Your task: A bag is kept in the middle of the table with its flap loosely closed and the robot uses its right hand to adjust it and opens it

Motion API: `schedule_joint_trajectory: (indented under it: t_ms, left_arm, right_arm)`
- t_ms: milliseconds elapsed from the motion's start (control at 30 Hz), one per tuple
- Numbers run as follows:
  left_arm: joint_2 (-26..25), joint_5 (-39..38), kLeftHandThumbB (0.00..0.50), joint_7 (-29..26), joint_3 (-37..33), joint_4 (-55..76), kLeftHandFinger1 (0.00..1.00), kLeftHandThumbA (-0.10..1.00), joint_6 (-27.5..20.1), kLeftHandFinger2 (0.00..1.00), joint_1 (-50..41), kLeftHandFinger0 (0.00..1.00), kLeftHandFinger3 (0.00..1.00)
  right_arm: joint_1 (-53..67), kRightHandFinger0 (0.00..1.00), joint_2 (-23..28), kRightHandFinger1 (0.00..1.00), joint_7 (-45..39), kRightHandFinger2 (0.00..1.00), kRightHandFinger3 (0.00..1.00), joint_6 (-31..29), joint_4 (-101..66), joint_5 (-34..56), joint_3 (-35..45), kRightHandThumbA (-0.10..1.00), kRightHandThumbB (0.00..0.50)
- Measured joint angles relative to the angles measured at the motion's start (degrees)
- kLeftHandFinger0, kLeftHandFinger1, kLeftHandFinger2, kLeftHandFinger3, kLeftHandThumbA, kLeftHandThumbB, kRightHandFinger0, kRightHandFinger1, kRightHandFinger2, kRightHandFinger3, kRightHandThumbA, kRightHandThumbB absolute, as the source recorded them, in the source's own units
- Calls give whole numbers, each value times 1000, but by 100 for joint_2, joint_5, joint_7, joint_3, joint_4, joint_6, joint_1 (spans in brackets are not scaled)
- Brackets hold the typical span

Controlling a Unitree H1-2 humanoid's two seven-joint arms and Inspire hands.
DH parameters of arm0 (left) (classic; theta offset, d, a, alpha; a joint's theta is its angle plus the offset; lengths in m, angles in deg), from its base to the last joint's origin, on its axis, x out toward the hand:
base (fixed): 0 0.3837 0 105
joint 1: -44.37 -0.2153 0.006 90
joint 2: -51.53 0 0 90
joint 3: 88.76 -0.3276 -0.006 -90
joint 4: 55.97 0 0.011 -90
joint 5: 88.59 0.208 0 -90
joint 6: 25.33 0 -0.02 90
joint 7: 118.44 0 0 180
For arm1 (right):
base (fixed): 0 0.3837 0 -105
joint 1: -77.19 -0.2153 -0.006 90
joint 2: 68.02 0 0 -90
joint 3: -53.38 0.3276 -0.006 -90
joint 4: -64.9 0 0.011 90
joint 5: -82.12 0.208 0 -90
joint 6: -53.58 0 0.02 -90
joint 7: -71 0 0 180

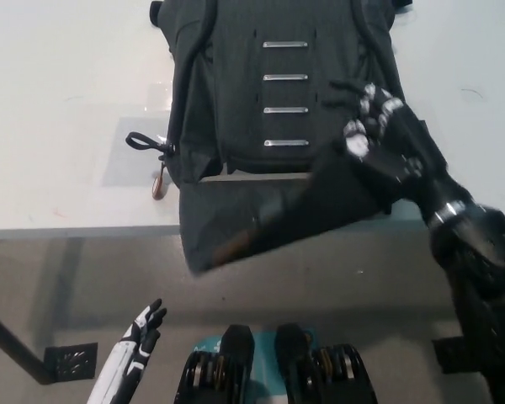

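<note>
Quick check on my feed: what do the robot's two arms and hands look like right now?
The right hand is black with white patches on its fingers, on a bulky black arm with a silver ring at the wrist. The left hand is white with black fingers and black lines along its white forearm.

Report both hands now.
Left hand: open, holding nothing, low beside the table.
Right hand: shut on the bag's flap, pulled over the table edge.
</note>
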Motion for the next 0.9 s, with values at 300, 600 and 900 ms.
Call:
schedule_joint_trajectory:
  t_ms: [300, 600, 900]
  left_arm:
    - [-11, -19, 85, 61, 70, 0, 1000, 1000, 52, 1000, 152, 1000, 1000]
    - [-58, -23, 85, 132, 105, 15, 1000, 1000, 166, 1000, 312, 1000, 1000]
    - [-90, -88, 70, 226, 127, 12, 1000, 1000, 225, 1000, 487, 1000, 1000]
  right_arm:
    - [932, 12, 313, 193, -214, 395, 586, 577, -1078, 370, 131, 184, 73]
    - [1713, 379, 424, 471, -403, 648, 952, 502, -1160, 339, -53, 475, 30]
    - [2246, 552, 659, 609, -668, 851, 1000, 93, -539, 198, -227, 496, 64]
